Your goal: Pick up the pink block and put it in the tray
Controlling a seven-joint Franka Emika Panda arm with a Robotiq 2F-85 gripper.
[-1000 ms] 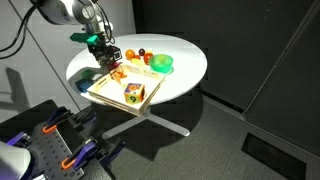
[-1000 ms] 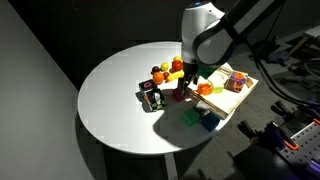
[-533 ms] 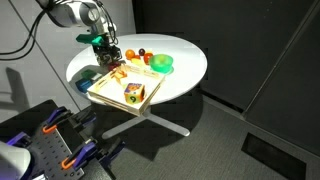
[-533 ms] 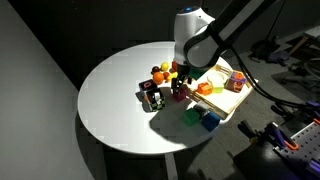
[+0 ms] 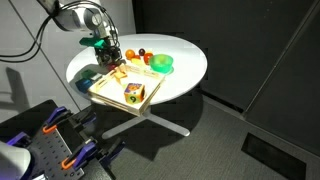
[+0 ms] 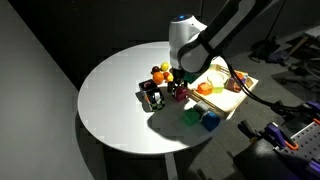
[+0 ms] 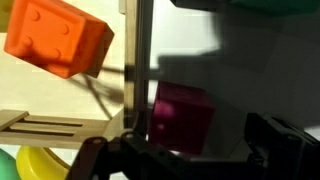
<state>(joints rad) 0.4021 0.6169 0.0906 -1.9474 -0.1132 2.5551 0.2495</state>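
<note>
While the gripper [image 7: 185, 152] hung low over the table with its jaws spread wide and nothing held, the pink block [image 7: 183, 115] sat just ahead of it, centred between the two fingers, on bare tabletop; cube-like, so no long axis to square up to; the tray [image 7: 45, 105] lay off toward the left of the wrist view, rim just beside the block, an orange block [image 7: 60, 40] on it farther ahead; judged: short drop, close, carry sideways over the rim.

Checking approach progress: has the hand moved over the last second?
Yes. In an exterior view the hand has shifted left, away from the tray.
</note>
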